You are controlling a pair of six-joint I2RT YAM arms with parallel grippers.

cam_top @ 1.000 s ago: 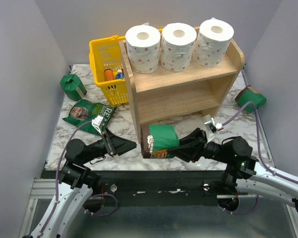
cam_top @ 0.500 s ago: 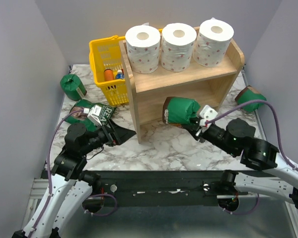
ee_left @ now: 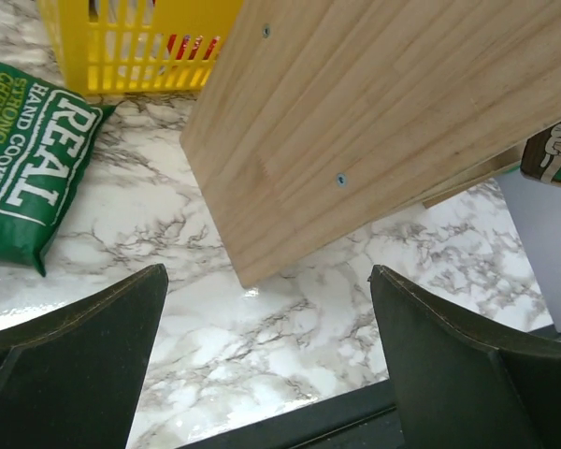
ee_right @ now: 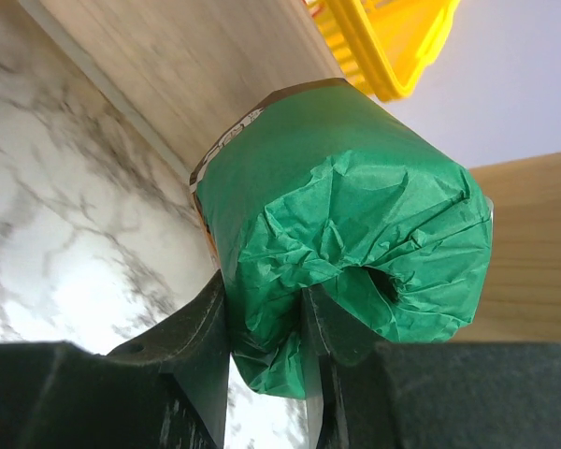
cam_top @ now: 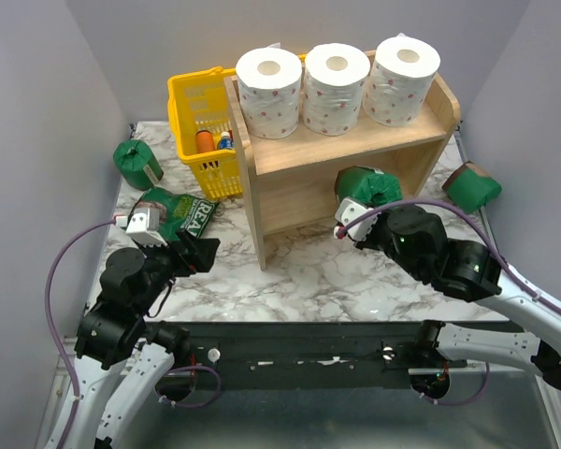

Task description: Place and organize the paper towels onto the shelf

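Three white paper towels with pink dots stand side by side on top of the wooden shelf. My right gripper is shut on the crumpled end of a green-wrapped paper towel roll, holding it at the mouth of the shelf's lower tier. Another green roll lies at the far left of the table. A further one lies to the right of the shelf. My left gripper hangs open and holds nothing, above the marble in front of the shelf's left side panel.
A yellow basket with bottles stands against the shelf's left side. A flat green bag marked "REAL" lies in front of it. Grey walls close in both sides, and a dark rail runs along the table's near edge.
My right arm has carried the green roll from above the table's front back to the shelf's lower tier. My left arm has drawn back to the left, still open.
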